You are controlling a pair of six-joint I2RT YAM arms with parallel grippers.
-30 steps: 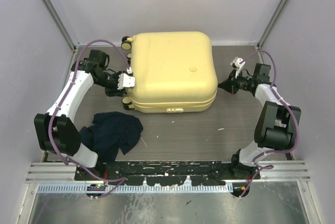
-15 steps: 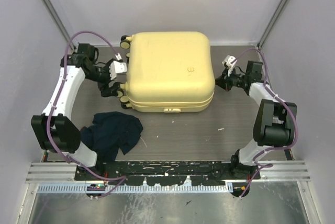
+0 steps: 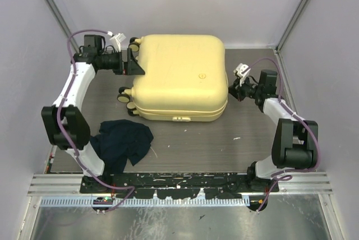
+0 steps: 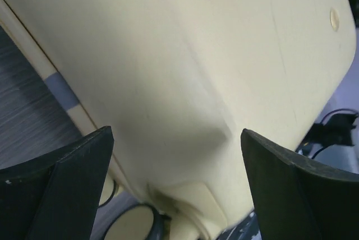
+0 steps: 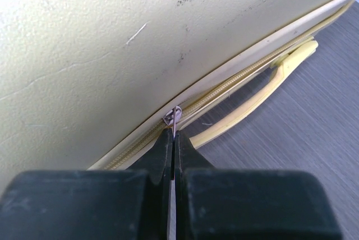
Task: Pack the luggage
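Pinching luggage (image 3: 179, 74) zipper pull (image 5: 175, 118), right claw (image 5: 172, 138)

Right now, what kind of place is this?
Likely a robot test cell: bare grey enclosure walls, left arm and right arm mounted by a metal rail, one suitcase on the table.

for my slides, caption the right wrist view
The right tool pinches the zipper pull of the yellow suitcase, beside its handle.

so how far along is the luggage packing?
Done: the large pale-yellow hard-shell suitcase lies with its lid down. In hand: right pincer is shut on the small metal zipper pull; left pincer, open, straddles a wheel-end corner. Left: zipping, and the dark blue crumpled garment lies outside it.
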